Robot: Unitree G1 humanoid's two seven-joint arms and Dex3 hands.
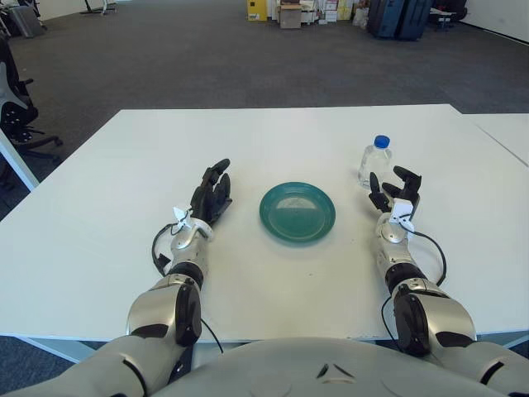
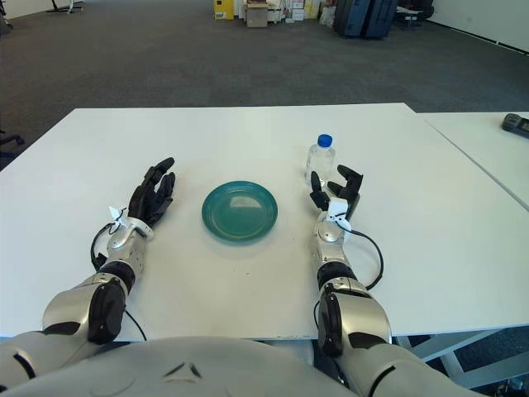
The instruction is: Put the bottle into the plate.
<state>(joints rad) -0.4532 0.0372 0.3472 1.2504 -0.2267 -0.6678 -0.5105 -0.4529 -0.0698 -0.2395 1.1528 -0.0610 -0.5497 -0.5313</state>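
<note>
A small clear bottle [image 1: 374, 162] with a blue cap stands upright on the white table, right of the teal plate [image 1: 297, 212]. The plate lies at the table's middle and holds nothing. My right hand [image 1: 392, 192] is just in front of the bottle, fingers spread and pointing toward it, a short gap still between them. My left hand [image 1: 211, 193] shows left of the plate, fingers stretched out flat, holding nothing.
The white table [image 1: 124, 182] stretches wide around the objects. A second white table [image 2: 496, 141] adjoins at the right with a dark object [image 2: 517, 124] on it. Beyond lies grey carpet, with office chairs [image 1: 16, 107] at far left.
</note>
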